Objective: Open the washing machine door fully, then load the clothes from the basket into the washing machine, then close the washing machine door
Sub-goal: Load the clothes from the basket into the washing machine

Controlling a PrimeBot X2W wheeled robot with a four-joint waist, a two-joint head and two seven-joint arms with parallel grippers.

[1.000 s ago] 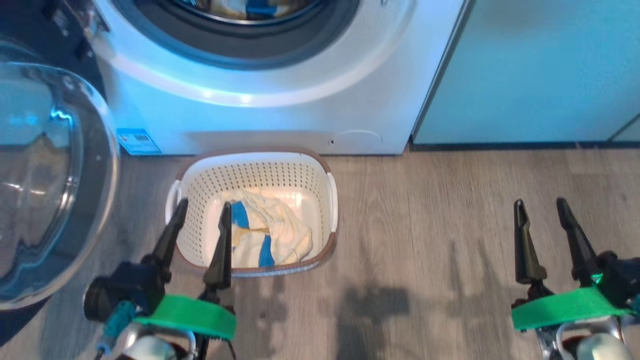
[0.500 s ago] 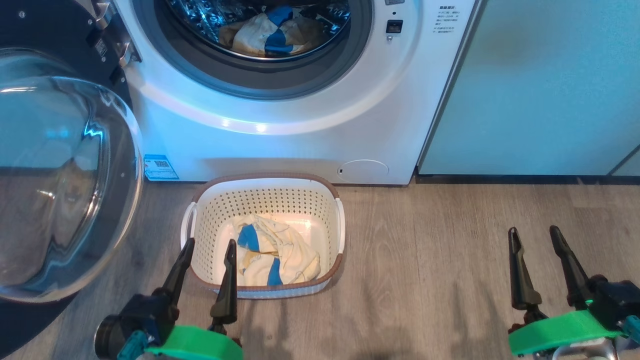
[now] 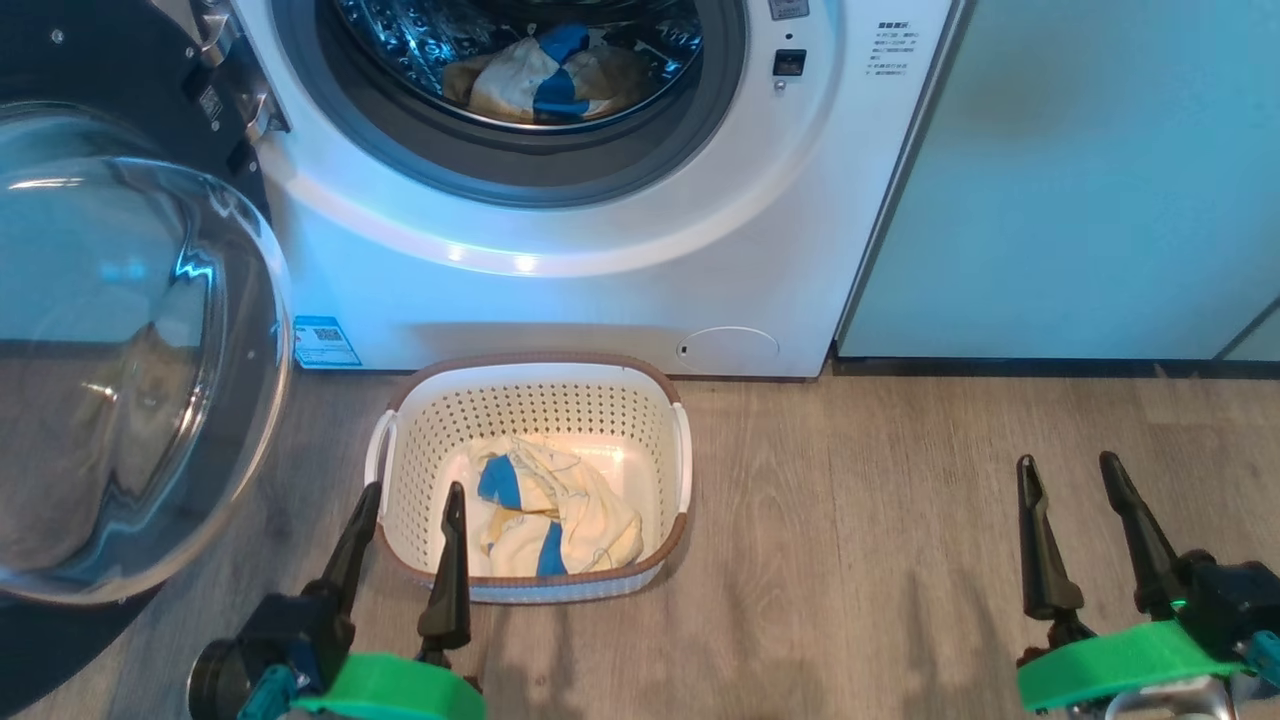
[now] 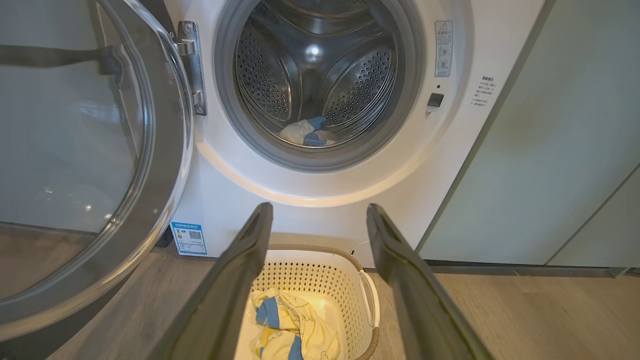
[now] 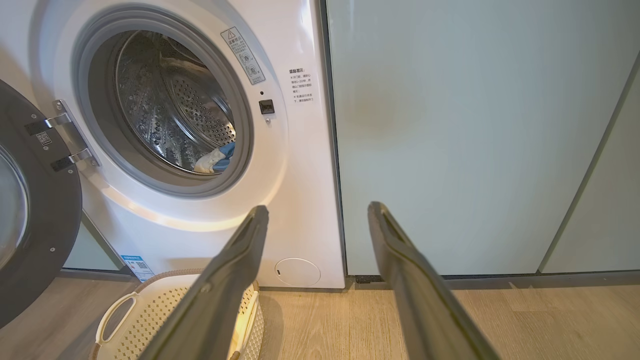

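Observation:
The washing machine [image 3: 620, 290] stands with its round door [image 3: 130, 350] swung wide open to the left. A cream and blue garment [image 3: 540, 80] lies in the steel drum. On the floor before the machine sits the basket [image 3: 540, 358], with a cream-yellow and blue bundle of clothes [image 3: 560, 510] inside. My left gripper [image 3: 415, 490] hovers open over the basket's near left corner, empty. In the left wrist view its fingers [image 4: 240, 270] frame the basket [image 4: 367, 300] and the clothes [image 4: 290, 325]. My right gripper [image 3: 1066, 462] is open and empty above bare floor to the right.
Pale teal cabinets [image 3: 1080, 180] flank the machine on the right. Wood-look floor [image 3: 860, 520] stretches between the basket and my right gripper. The open door's glass bowl juts toward me at the left. The right wrist view catches the basket's handle [image 5: 112, 312] and the drum opening [image 5: 165, 110].
The head camera has tilted up, so more of the drum and the garment inside it shows. Both grippers stay open and hardly shift.

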